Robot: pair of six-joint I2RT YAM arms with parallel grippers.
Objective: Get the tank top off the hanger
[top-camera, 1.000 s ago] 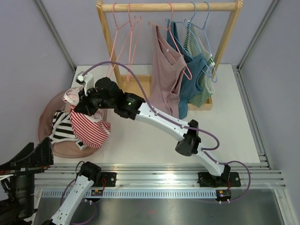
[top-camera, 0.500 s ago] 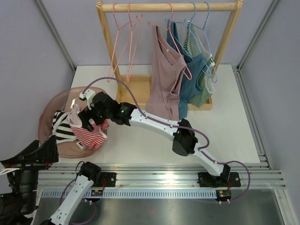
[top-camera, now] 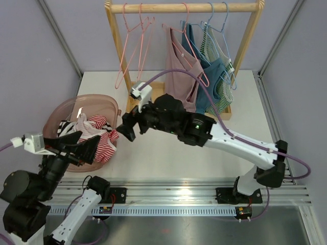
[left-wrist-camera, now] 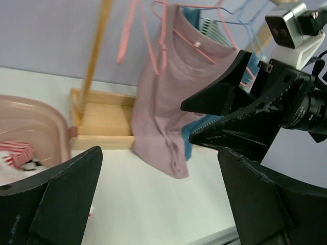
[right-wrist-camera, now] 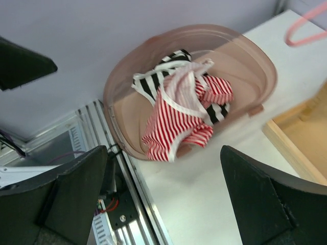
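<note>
Nearest to me, my left gripper (top-camera: pixel 86 146) hovers off the near left corner of the tabletop (top-camera: pixel 168 158). Its fingers are spread wide and nothing is between them. Just beyond it a translucent pink basket (top-camera: pixel 56 115) sits at the left edge of the tabletop. The red-and-white striped tank top (top-camera: pixel 103 145) lies crumpled inside on no hanger, with part of it draped over the basket's near right rim. A black-and-white striped garment (top-camera: pixel 66 139) is bunched against it on the left, in the same basket.

My right gripper (top-camera: pixel 126 127) hangs in the air just right of the basket, above the bare tabletop. Its jaws are fully apart and empty, touching neither the cloth nor the rim.

Farther back, a wooden rack (top-camera: pixel 184 7) stands along the far edge of the tabletop. Bare pink hangers (top-camera: pixel 135 51) hang on the left part of its rail. To their right a mauve top (top-camera: pixel 179 87) hangs on a pink hanger. Behind it hang a blue top (top-camera: pixel 209 87) and a green striped top (top-camera: pixel 223 94), pressed close together at the right end of the rail.
</note>
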